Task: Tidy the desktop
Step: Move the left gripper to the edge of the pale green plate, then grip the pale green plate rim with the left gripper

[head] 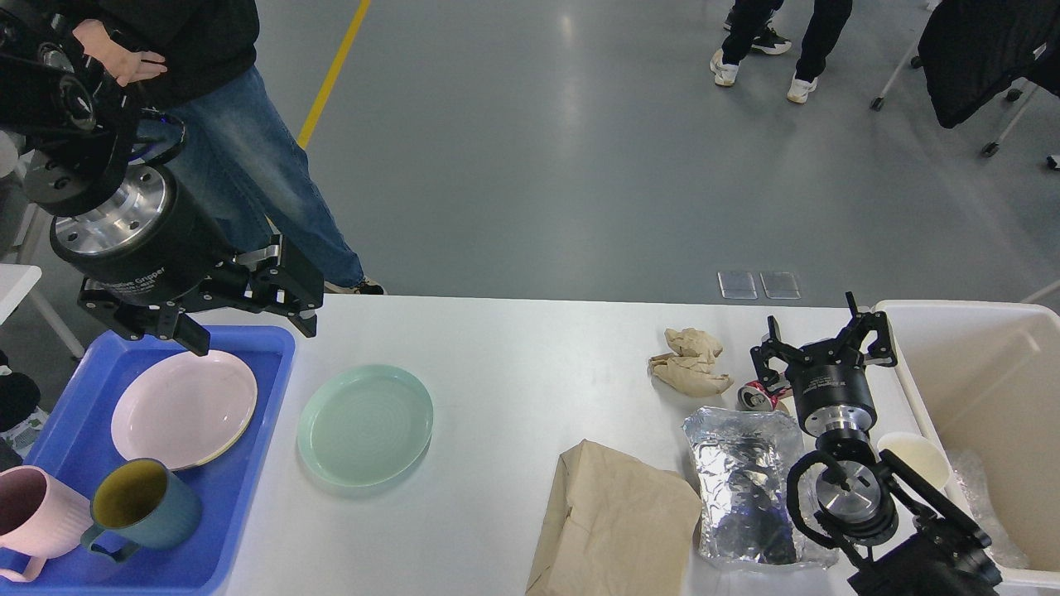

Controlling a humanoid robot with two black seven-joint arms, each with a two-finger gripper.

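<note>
Head view. The desktop [513,389] fills the lower half of the frame, edge to edge. Our left gripper [252,327] hangs at 10 o'clock, over the far corner of the blue tray [248,472]; its fingers are spread wide and hold nothing. In the tray lie a pink plate [184,407], a teal mug [142,507] and a pink mug [35,520]. Just right of the tray, a green plate [365,425] sits on the desktop.

Our right gripper [824,343] is at 4 o'clock, fingers parted, nothing between them. A small can [755,397] lies just beside it at its 8 o'clock. Crumpled brown paper [690,362] lies to its left; a foil bag [745,484] and a paper bag [613,521] lie nearer us. A paper cup [915,457] stands against the cream bin [977,397] at far right.
</note>
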